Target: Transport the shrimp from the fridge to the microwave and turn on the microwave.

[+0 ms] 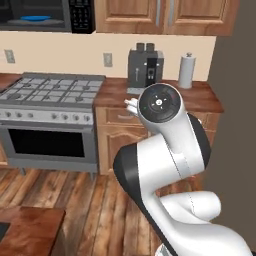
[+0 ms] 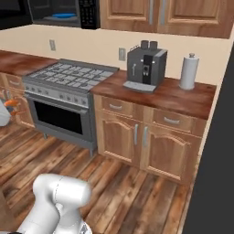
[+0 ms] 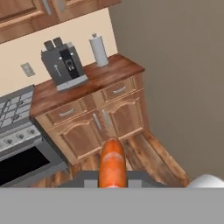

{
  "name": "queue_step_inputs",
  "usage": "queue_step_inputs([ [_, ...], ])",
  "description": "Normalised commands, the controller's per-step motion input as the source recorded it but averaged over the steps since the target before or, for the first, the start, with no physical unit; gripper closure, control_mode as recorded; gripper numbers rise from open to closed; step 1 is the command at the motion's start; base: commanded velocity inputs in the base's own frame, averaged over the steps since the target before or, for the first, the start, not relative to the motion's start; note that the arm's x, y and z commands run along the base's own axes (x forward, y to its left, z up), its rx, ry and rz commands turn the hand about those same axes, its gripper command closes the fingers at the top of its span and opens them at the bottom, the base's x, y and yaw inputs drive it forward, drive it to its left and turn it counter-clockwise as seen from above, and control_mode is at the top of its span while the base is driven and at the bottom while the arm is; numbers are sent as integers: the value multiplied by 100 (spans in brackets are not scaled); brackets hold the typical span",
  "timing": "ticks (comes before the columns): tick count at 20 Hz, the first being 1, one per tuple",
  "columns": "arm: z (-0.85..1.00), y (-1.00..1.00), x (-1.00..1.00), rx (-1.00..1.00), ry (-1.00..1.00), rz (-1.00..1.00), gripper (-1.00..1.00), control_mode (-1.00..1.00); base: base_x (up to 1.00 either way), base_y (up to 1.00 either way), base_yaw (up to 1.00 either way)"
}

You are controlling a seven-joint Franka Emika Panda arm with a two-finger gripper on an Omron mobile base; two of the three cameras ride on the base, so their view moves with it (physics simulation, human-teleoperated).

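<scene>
The fingers are pinching the shrimp [image 3: 113,162], which is sticking up orange from the bottom middle of the hand view between the dark tips of the gripper [image 3: 113,176]. In the right base view the shrimp [image 2: 11,104] is showing as a small orange piece at the far left edge, held in the air in front of the lower cabinets, left of the stove [image 2: 68,91]. The microwave [image 1: 47,15] is hanging above the stove at the top left, its door standing open and a blue plate [image 1: 35,18] lying inside. On the counter [image 2: 183,98] right of the stove, a coffee machine [image 2: 145,66] is standing near the back wall, and a paper towel roll [image 2: 188,71] is standing upright near the counter's right end. The arm [image 1: 165,150] is rising over the wooden floor [image 2: 132,187].
</scene>
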Motion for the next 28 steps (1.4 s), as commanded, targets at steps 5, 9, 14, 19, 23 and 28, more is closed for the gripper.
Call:
queue_step_inputs([
  [5, 0, 0, 0, 0, 0, 0, 100, 100, 82, -20, 27],
  [9, 0, 0, 0, 0, 0, 0, 100, 100, 83, -9, 34],
  [14, 0, 0, 0, 0, 0, 0, 100, 100, 76, 0, 47],
  [19, 0, 0, 0, 0, 0, 0, 100, 100, 56, 8, 50],
  [23, 0, 0, 0, 0, 0, 0, 100, 100, 56, 11, 48],
  [28, 0, 0, 0, 0, 0, 0, 100, 100, 68, 5, 45],
])
